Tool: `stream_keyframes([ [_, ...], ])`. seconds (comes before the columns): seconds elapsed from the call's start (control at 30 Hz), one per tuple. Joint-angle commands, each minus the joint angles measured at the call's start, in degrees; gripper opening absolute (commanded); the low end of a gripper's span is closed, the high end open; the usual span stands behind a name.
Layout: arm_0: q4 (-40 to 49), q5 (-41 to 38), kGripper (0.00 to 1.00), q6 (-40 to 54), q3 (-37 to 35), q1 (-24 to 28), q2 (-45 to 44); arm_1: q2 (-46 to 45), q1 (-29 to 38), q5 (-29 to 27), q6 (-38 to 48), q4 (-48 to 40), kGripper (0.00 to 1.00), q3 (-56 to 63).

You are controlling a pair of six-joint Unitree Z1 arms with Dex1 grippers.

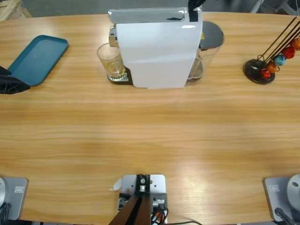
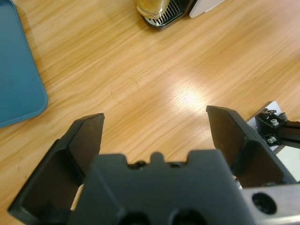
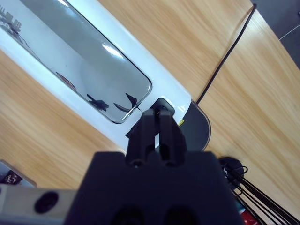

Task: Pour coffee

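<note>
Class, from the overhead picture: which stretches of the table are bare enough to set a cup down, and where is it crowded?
Bare: the wide wooden table in front of the coffee machine, and between machine and capsule rack. Crowded: the glass at the machine's spout, and the left edge by the teal tray.

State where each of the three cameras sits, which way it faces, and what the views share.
High view: fixed above, facing down on the table, coffee machine, glass, teal tray and capsule rack.
Left wrist view: well above the table, looking along the open left gripper toward tray and glass.
Right wrist view: above the machine, looking down along the shut right gripper at its chrome lid.
Shared: all show the machine.
</note>
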Motion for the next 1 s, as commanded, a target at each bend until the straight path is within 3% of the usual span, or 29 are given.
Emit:
stream_keyframes([
  [0.03, -0.35, -0.37, 0.950, -0.73, 1.28, -0.38, 0.82, 1.23, -1.23, 0.10, 0.49, -1.80, 0.000, 5.53],
  [0.33, -0.32, -0.37, 0.950, -0.73, 1.36, -0.38, 0.91, 0.21, -1.23, -1.23, 0.53, -2.07, 0.000, 5.09],
  [0.57, -0.35, -0.41, 0.950, -0.73, 1.45, -0.38, 0.98, -0.20, -1.31, -5.89, -0.60, 3.84, 0.000, -7.17],
  [0.6, -0.37, -0.37, 0.950, -0.73, 1.38, -0.40, 1.03, -0.21, -1.31, -6.30, -0.65, 5.05, 0.207, -8.33],
  [0.63, -0.37, -0.43, 0.950, -0.73, 1.36, -0.40, 1.12, -0.30, -1.31, -6.81, -0.63, 6.20, 0.555, -10.19],
  [0.67, -0.39, -0.44, 0.950, -0.73, 1.36, -0.38, 1.23, -0.32, -1.31, -7.03, -0.63, 7.48, 0.646, -11.93],
  [0.8, -0.32, -0.46, 0.950, -0.73, 1.40, -0.40, 1.26, -3.17, -1.31, -7.21, -0.02, 9.29, 0.745, -12.33],
  [1.0, -0.39, -0.55, 0.950, -0.78, 1.52, -0.44, 1.09, -9.16, -1.14, -7.02, 2.18, 8.75, 0.874, -2.84],
])
